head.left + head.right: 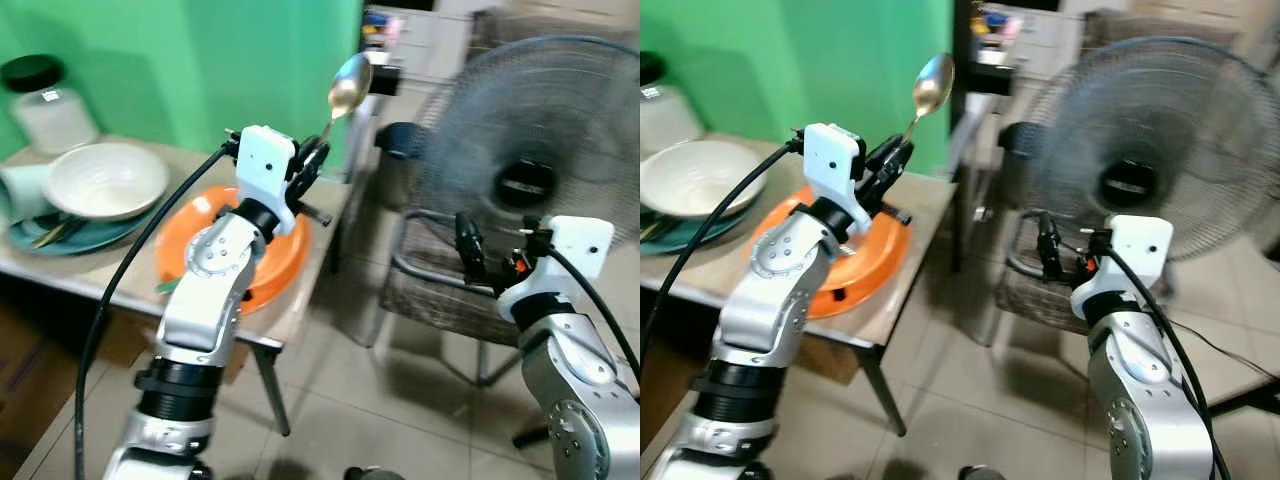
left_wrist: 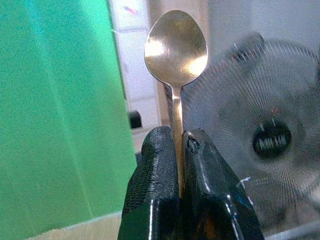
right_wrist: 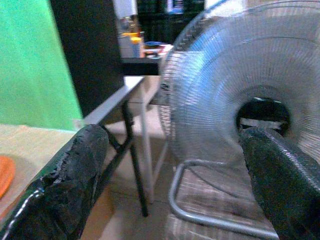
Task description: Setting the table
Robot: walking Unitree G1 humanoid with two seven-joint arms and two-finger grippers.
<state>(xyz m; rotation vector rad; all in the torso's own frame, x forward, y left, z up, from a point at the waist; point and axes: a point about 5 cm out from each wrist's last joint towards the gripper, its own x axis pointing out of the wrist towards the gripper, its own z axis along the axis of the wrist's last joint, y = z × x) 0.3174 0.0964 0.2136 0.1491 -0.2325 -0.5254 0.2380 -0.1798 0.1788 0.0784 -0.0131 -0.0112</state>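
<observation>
Left gripper (image 1: 312, 160) up over the orange plate (image 1: 283, 262), pinching a spoon (image 1: 347, 88) tight. Right gripper (image 3: 175, 185) wide open by the fan (image 1: 530, 150).

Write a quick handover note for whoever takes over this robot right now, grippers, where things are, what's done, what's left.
Left gripper: shut on the spoon handle, bowl end up, raised over the orange plate.
Right gripper: open, empty, off the table near the fan.
Table: orange plate at the near corner; white bowl on a teal plate further left.
Done: spoon picked up.
Left: probably set the spoon down by the orange plate.
</observation>
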